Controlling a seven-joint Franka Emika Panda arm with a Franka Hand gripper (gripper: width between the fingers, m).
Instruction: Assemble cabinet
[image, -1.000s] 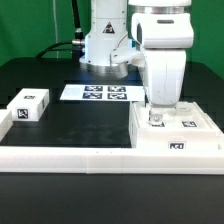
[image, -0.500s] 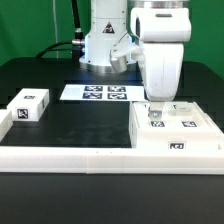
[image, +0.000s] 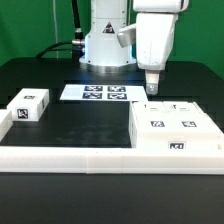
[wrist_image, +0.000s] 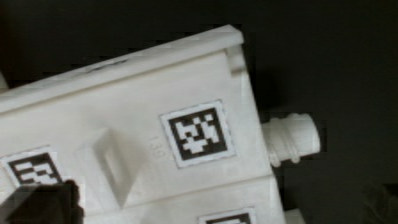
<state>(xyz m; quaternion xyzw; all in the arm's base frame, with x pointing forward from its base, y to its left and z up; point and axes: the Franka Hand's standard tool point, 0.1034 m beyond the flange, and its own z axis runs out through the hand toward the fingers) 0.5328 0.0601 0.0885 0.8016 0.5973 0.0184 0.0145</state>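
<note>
**Position.** The cabinet (image: 175, 135) lies flat on the tabletop (image: 80, 125), tagged face up. Its near edge is against the border rail (image: 70, 157). The tool (image: 152, 86) hangs above the cabinet's far edge, apart from it, with nothing seen between its fingers. A small white block (image: 28, 106) sits well apart from the cabinet, across bare tabletop. The marker board (image: 100, 93) lies beyond the cabinet's far corner.

**Tool state.** The fingers stand apart. The exterior view shows them as one narrow tip. The wrist view shows two dark fingers (wrist_image: 39, 200) at the frame edges.

**Step in hand (judgement).** The tool appears to be between grips, clear of the cabinet.
- Any descent should be straight down and squared to the cabinet's edge.
- The fingers should straddle a wall rather than land on a tag (wrist_image: 199, 131).
- The round stub (wrist_image: 295, 136) on the cabinet's side should be kept clear.
- Force should press the cabinet towards the rail so the box does not skate.

**Not established.**
- The wrist view cuts off most of the cabinet.
- The stub's purpose is unclear.
- Seams between door panels are too faint to trace in the exterior view.
- The cabinet's far wall, below the tool, is partly hidden.
</note>
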